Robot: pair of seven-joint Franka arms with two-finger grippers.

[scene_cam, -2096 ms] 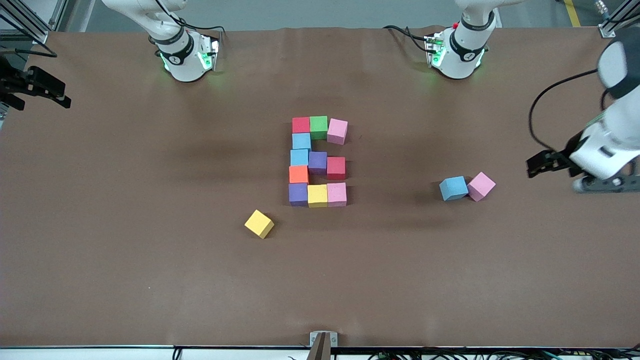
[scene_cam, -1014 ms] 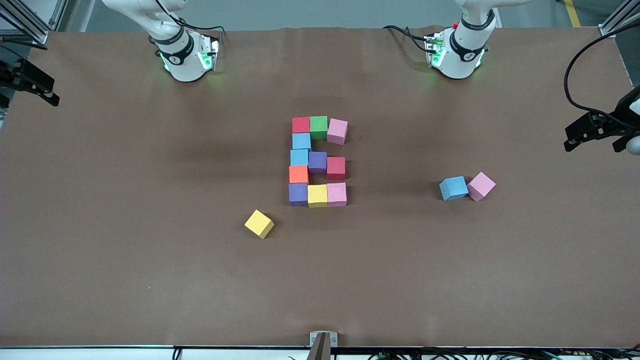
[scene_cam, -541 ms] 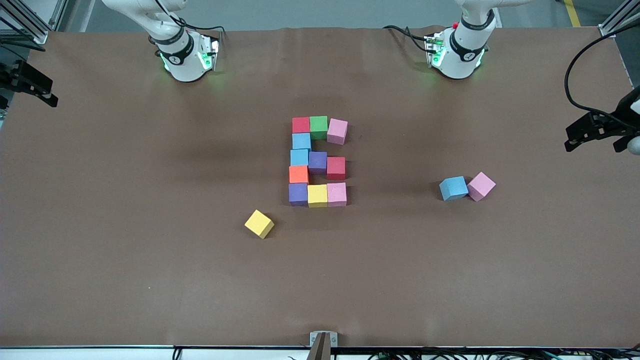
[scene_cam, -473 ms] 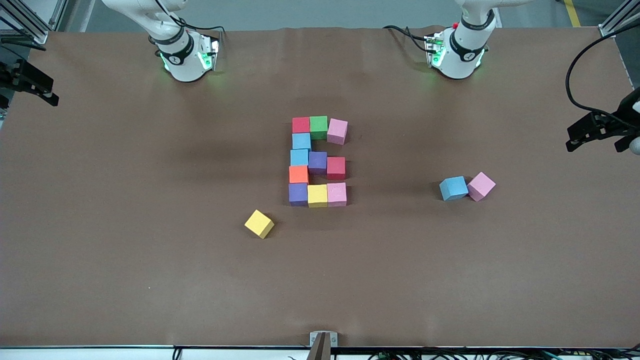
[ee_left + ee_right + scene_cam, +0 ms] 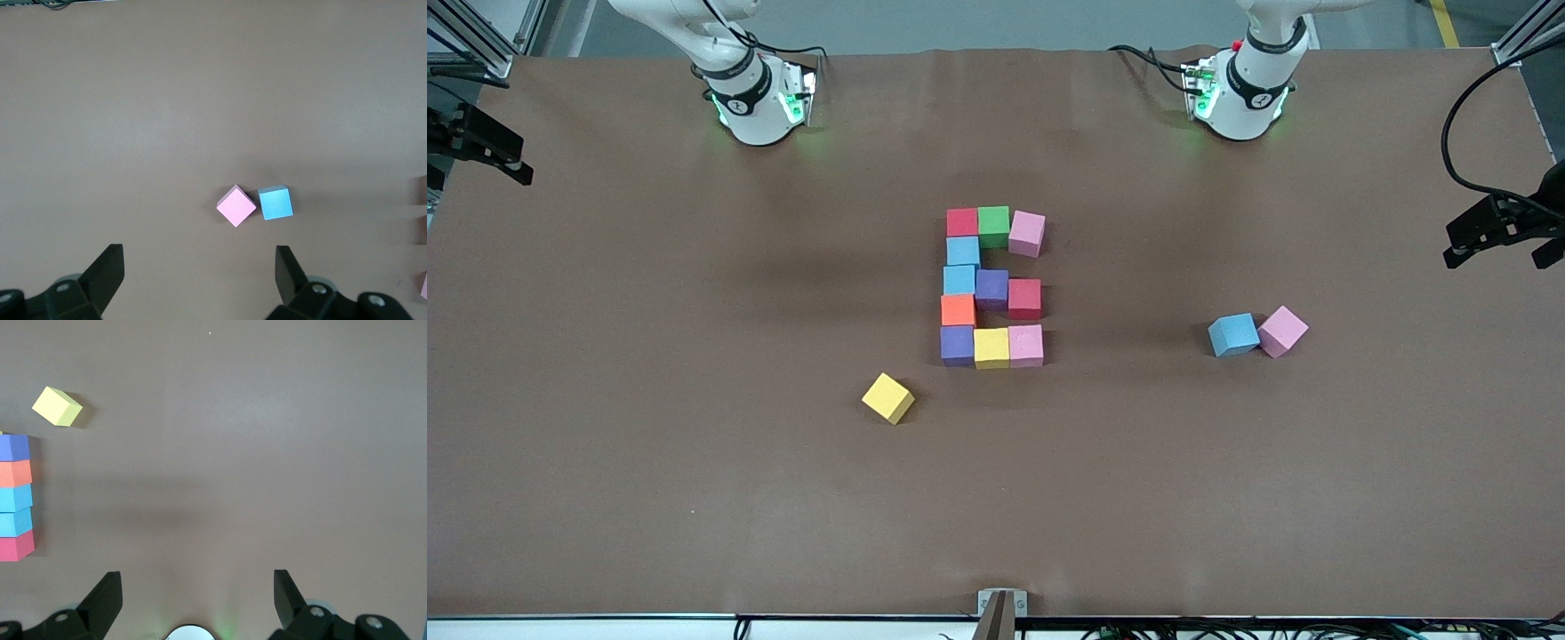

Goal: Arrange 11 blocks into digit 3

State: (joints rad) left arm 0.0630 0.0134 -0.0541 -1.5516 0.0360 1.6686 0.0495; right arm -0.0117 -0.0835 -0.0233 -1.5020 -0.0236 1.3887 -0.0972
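Since the earlier front views the left gripper [image 5: 1494, 238] has pulled away from the loose blue block [image 5: 1233, 334] and pink block [image 5: 1282, 331], rising out to the table's edge at the left arm's end; nothing on the table has shifted. Its fingers [image 5: 107, 270] stand wide apart and hold nothing, as the left wrist view shows, with the two loose blocks touching each other on the table below; the right gripper [image 5: 482, 147] waits over the table's edge at the right arm's end, its jaws spread just as wide and bare.

Mid-table sits the digit 3 [image 5: 992, 286], eleven blocks packed edge to edge in three rows joined by one column, so the figure reads from the robots' side, mirrored for the front camera; a spare yellow block [image 5: 887, 397] lies askew, nearer the front camera than the figure, apart from it. With eleven blocks placed and both arms drawn back, the work looks finished, the three spares simply left over.
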